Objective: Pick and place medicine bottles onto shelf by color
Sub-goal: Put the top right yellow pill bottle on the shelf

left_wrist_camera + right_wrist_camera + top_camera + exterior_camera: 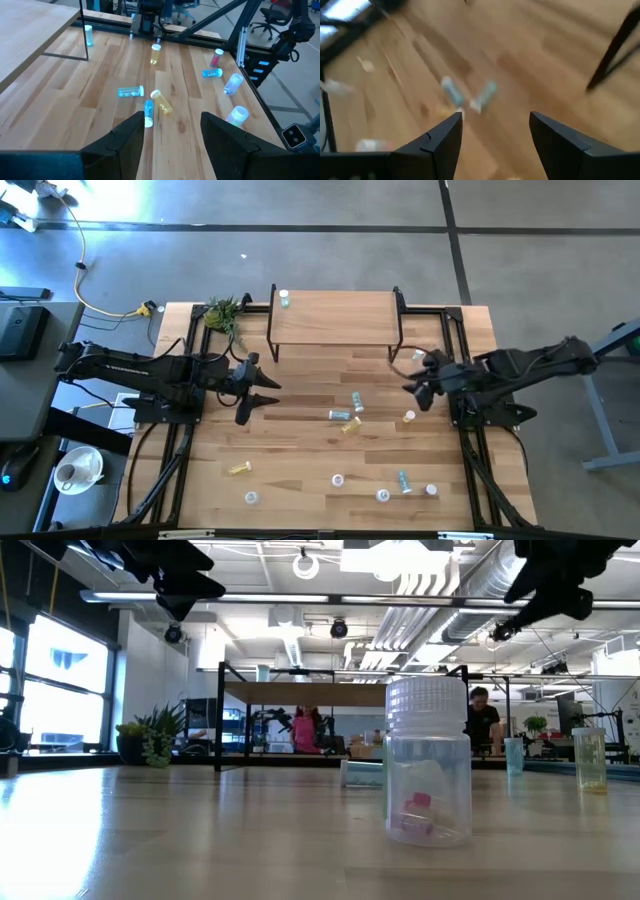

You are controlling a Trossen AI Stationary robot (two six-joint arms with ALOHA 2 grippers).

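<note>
Left gripper (pixel 262 393): jaws wide, empty, above counter (pixel 300 470) left of centre | right gripper (pixel 418 385): jaws wide, empty, near shelf's right legs | medicine bottles (pixel 345 416): scattered on counter, some lying, some standing; one teal bottle (pixel 284 299) upright on shelf (pixel 335 319), left corner.

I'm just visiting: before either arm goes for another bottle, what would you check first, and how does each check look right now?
1. Left gripper open and empty: ok.
2. Right gripper open and empty: ok.
3. Shelf has free room; one teal bottle stands at its far left corner: ok.
4. Bottles within reach: a cluster lies on the table between the grippers: ok.
5. Cluster bottles apart enough to grab one alone: not ok; they lie close together.
6. Colours sorted on the shelf: cannot tell yet; only one is placed.
</note>
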